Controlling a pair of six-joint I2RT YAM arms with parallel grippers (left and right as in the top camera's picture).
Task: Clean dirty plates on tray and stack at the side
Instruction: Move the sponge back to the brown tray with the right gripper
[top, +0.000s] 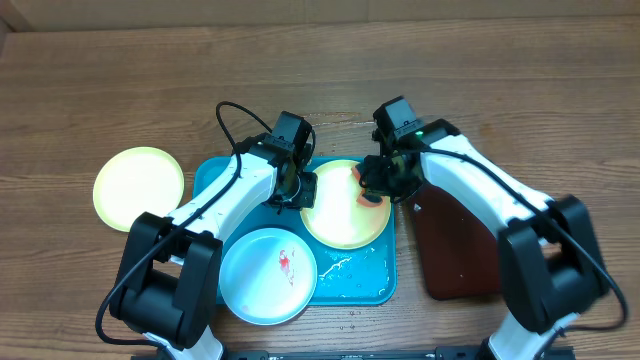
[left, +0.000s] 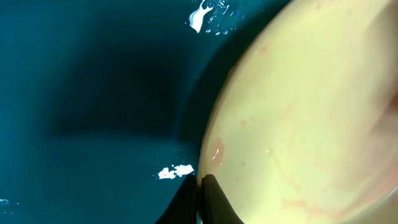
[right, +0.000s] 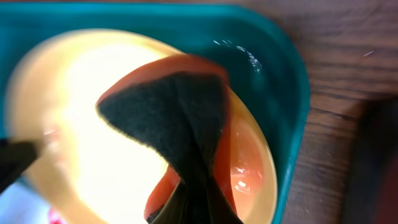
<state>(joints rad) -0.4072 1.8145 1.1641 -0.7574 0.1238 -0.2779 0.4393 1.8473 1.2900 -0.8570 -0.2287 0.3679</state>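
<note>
Right gripper is clamped tight on a sponge, orange with a dark scouring face. The sponge hangs from the jaws and presses on the right part of the dirty yellow-green plate, which lies in the turquoise tray; the right wrist view shows a reddish-orange film beside the sponge. Left gripper is pinched closed on that plate's left rim, apparently bracing it against the scrubbing. Just beside it, at the tray's near left corner and overhanging the rim, sits the blue-white plate with a red smear near its centre, and wet streaks lie on the tray floor by the 2 plates. Well apart to the left, on the wooden table, rests the clean-looking plate, and a dark reddish-brown tray lies under the right arm. By my judgement, the step in hand is scrubbing plate 2 of 3. The next move calls for firm wiping strokes across the film while the left pinch keeps the plate from sliding. After that, a lift by the rim would carry it onto the plate at the side.
</note>
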